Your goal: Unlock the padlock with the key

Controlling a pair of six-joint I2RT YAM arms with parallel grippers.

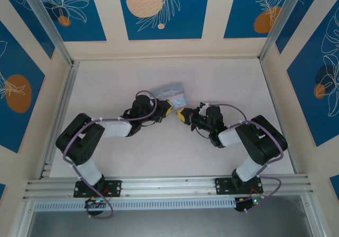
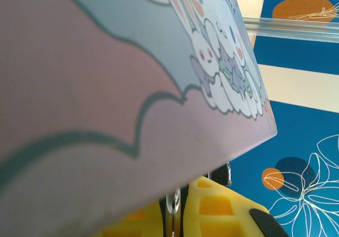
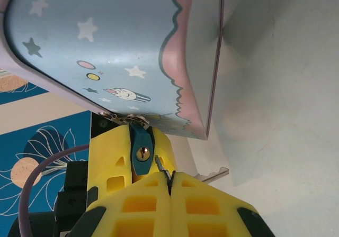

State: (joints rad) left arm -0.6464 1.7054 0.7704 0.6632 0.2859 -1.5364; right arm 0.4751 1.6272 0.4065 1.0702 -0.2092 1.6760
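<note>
- The right gripper (image 3: 170, 192) has its yellow fingers pressed together, pinching the key (image 3: 213, 174); a thin metal end sticks out past the fingertips.
- That end lies just beside the padlock (image 3: 140, 144), apart from its brass keyhole, which faces the right wrist camera.
- The left gripper (image 1: 168, 108) seems to be clamped on the padlock's blue-teal body, yellow pads on either side, though the grip is partly hidden.
- The padlock hangs at the latch of the pale blue tin (image 3: 106, 46), which is tilted above the table (image 3: 286, 142).
</note>
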